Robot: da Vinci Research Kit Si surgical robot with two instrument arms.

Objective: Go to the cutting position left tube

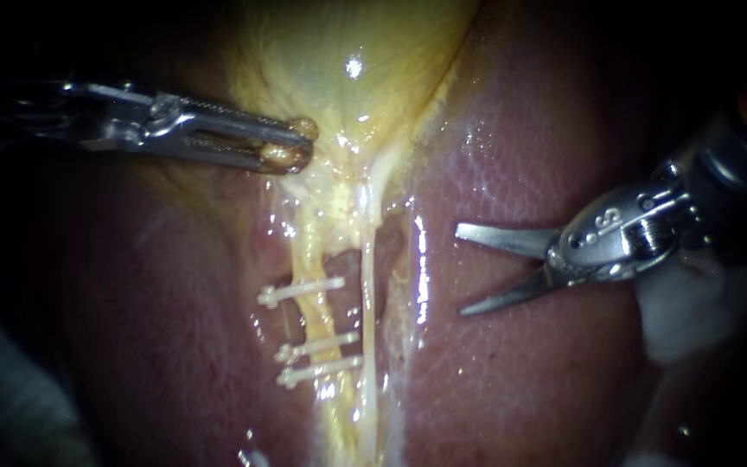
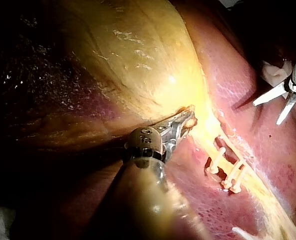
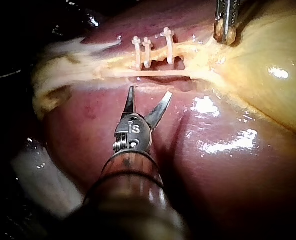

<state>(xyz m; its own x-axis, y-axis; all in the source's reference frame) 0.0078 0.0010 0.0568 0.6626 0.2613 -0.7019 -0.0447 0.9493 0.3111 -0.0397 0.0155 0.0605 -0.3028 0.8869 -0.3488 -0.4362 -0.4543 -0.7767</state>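
Pale yellow, glistening left tube [image 1: 313, 318] in the centre of the endoscope view, descending from the neck of the bulging yellow gallbladder [image 1: 347, 52] over the dark red, mottled liver [image 1: 512, 380]. Crossed by three white plastic clips [image 1: 301, 292]: one higher up, two close together lower down, with a bare stretch of tube between the single clip and the pair. Judged the cutting spot: that bare stretch.

Just beside it, on the side nearer the blades: thin whitish right tube [image 1: 367, 285], unclipped, running parallel.

Silver right instrument [image 1: 462, 270], entering from the right. Tool a pair of slim pointed blades, spread wide, holding nothing, hovering over bare liver, apart from both tubes.

Silver left instrument [image 1: 291, 143], entering from the left. Tool clamped on a fold of the gallbladder at its neck, seemingly pulling the tubes taut.

To do the step well:
- Carry the open blades across above the thin right tube without touching it.
- Lower them to straddle the left tube alone, square to it, within the bare stretch and clear of all three clips.
- Watch both blade tips throughout.
- Hold the left grip steady to preserve the stretch.

Likely hazards: snagging the right tube on the way over, or nudging a clip.
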